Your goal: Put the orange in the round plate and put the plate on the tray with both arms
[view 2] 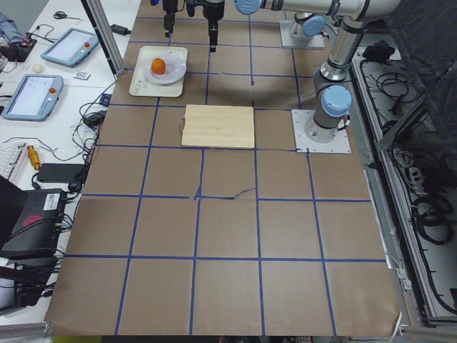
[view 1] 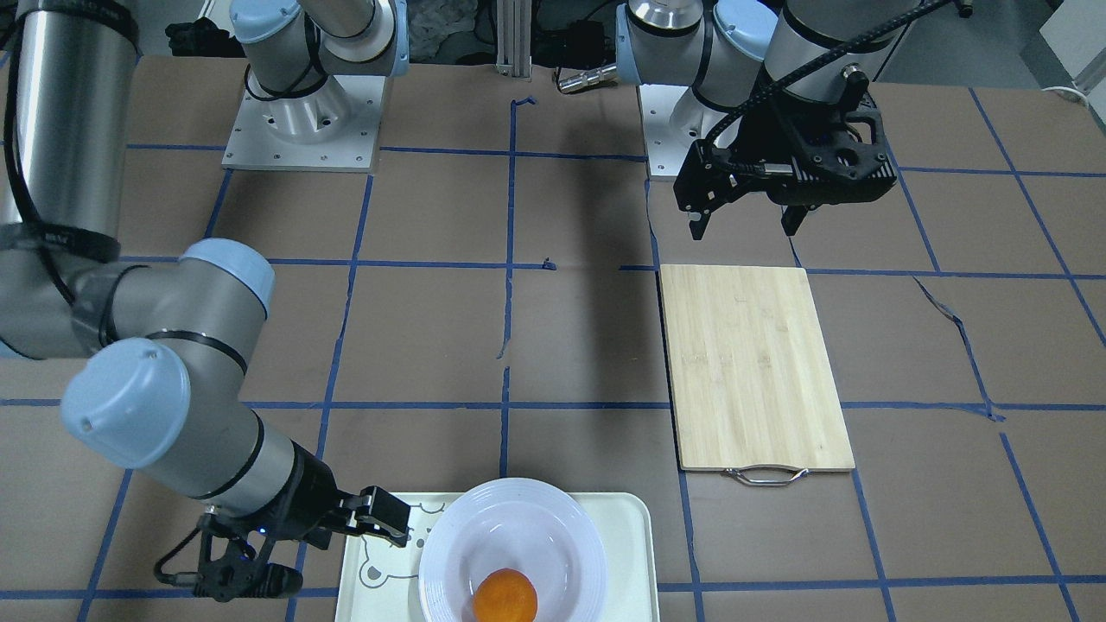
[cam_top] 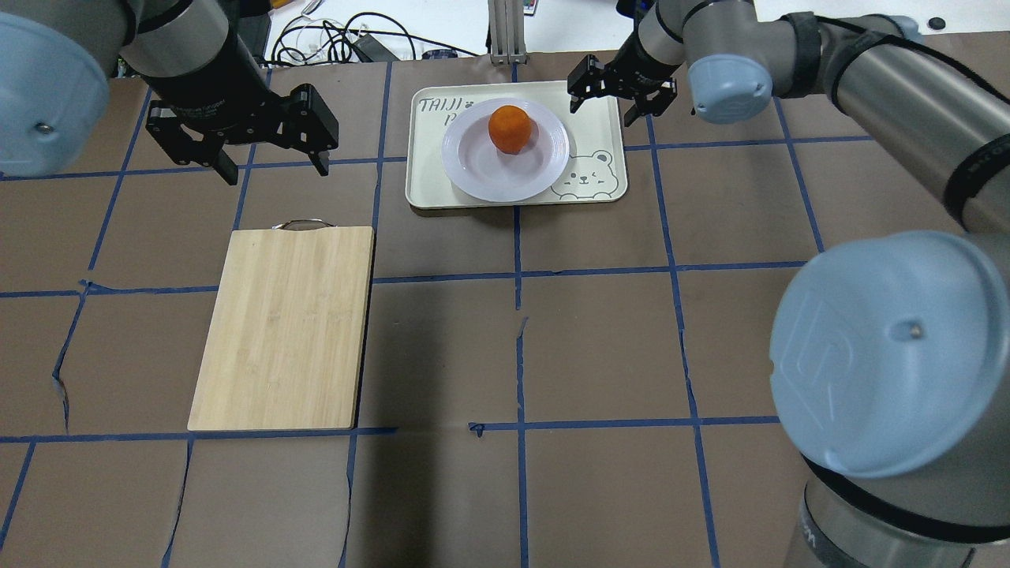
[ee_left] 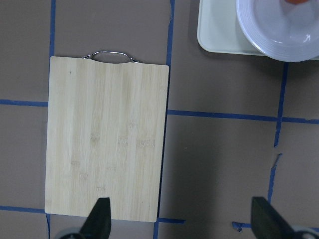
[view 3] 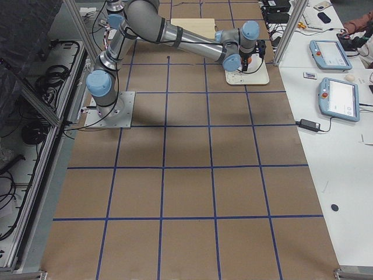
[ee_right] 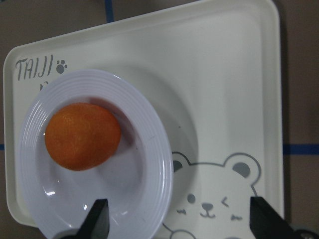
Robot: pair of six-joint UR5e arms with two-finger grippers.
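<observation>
The orange (cam_top: 509,129) sat in the plate (cam_top: 473,170) on the tray (cam_top: 426,170) beneath the wide right pincer (cam_top: 601,112). The left pincer (cam_top: 276,172) gaped too; seemingly only retreat remained.

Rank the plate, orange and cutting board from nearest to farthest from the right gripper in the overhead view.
1. Plate, on the tray beside the right gripper.
2. Orange, inside the plate.
3. Cutting board, far toward the robot's left.

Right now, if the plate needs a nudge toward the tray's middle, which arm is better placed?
Right. The right gripper, open, hovers at the edge of the tray beside the round plate holding the orange; the left gripper, also open, hangs away near the cutting board.
</observation>
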